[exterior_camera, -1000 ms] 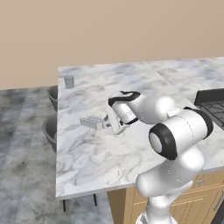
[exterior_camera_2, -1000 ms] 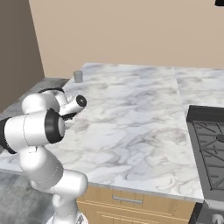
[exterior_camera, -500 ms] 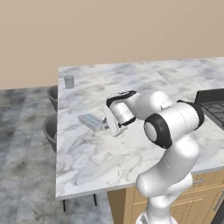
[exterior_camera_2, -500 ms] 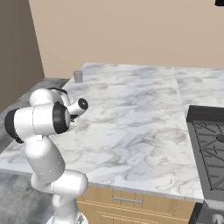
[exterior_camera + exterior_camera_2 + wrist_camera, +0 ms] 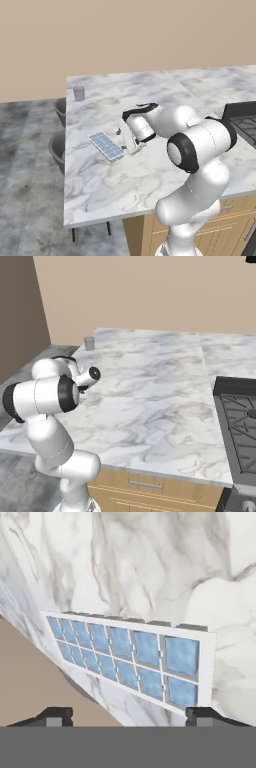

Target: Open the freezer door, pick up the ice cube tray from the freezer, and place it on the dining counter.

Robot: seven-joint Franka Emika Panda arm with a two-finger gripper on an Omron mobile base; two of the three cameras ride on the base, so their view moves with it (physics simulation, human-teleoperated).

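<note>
Releasing looks like the step in hand: the ice cube tray lies flat on the marble table, just ahead of the tool, and nothing is pinched. In the hand view the tool's two dark fingertips stand spread wide at the bottom, with the tray lying beyond them, its rim right at the right-hand one. Its two rows of pale blue cells face up and its light rim rests on the stone, near the table's edge on the side away from the arm.

Judging by this, the placing is all but done; what the task leaves is only to withdraw. The next move calls for lifting the tool straight back and up from the tray, jaws kept apart, so that neither fingertip clips the rim and slides the tray toward the edge. A small grey cup stands well beyond the tool, toward the table's far corner, out of the way.
</note>
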